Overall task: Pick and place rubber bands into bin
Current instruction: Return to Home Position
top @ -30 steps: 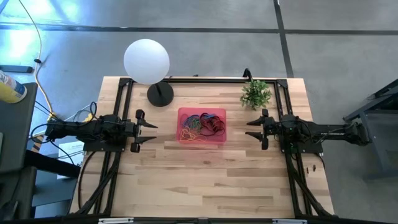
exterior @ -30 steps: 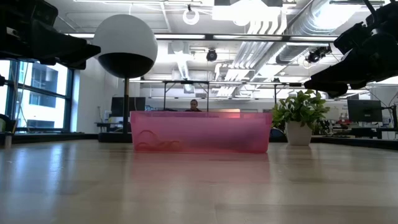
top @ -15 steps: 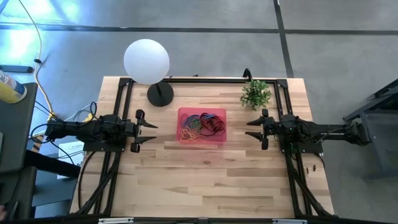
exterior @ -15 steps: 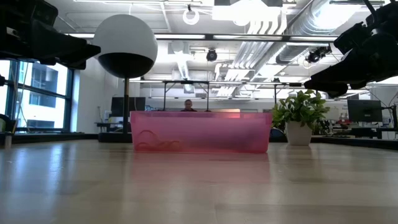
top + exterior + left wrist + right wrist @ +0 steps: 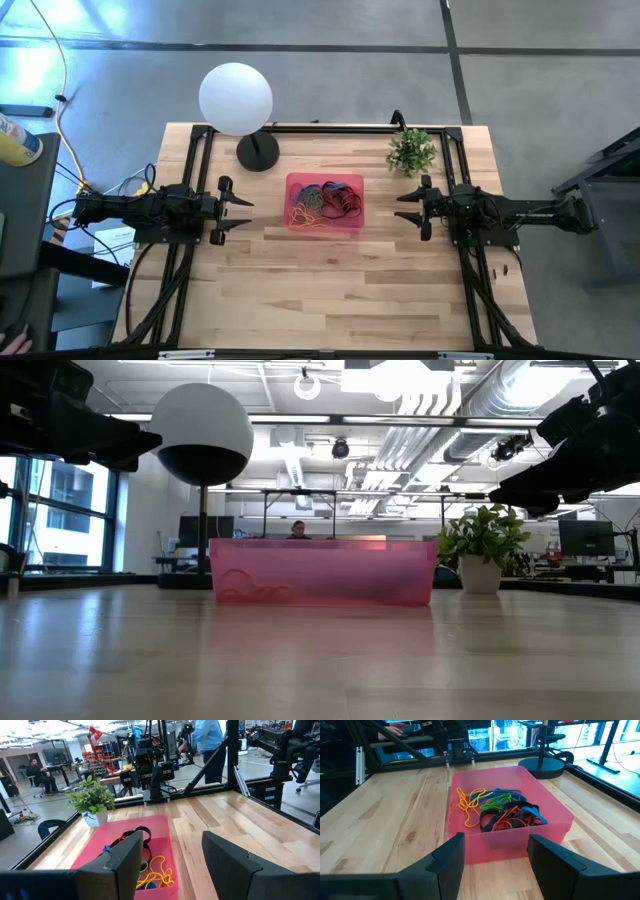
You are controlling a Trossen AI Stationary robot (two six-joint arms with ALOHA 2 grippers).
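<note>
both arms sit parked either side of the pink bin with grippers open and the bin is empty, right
Not quite: the bin is not empty. The right wrist view shows rubber bands tangled in it, yellow, green, blue, black and red. The left gripper and right gripper do sit open either side of it.

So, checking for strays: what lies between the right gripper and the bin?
Only bare tabletop; the high view shows nothing lying between the right gripper and the bin.
</note>
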